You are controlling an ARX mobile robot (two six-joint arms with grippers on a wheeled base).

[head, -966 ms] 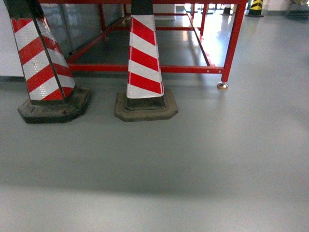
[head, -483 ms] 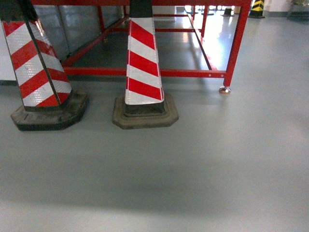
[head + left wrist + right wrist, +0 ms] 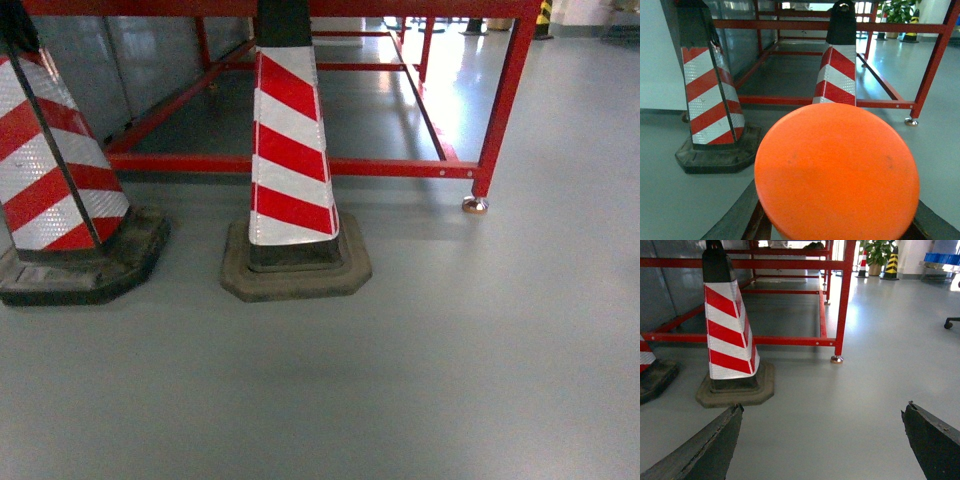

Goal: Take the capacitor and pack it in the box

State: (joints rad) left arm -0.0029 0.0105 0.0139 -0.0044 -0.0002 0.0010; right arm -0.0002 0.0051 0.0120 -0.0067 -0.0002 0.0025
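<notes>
The capacitor (image 3: 836, 172), a bright orange rounded piece, fills the lower middle of the left wrist view. My left gripper (image 3: 837, 222) is shut on it; its dark fingers (image 3: 737, 220) show only at the bottom corners beside the orange piece. In the right wrist view my right gripper (image 3: 822, 415) stands open over bare grey floor, with nothing between its two dark fingertips (image 3: 715, 445). Neither gripper shows in the head view. The box is out of view in all three views.
Two red-and-white striped cones on black bases stand ahead, one in the middle (image 3: 287, 150) and one at the left (image 3: 50, 170). Behind them runs a red metal frame (image 3: 505, 110) with a foot (image 3: 476, 205) on the grey floor.
In the head view the cones and red frame have grown larger and slid lower, the left cone drifting toward the left edge; the view has come closer to them.
</notes>
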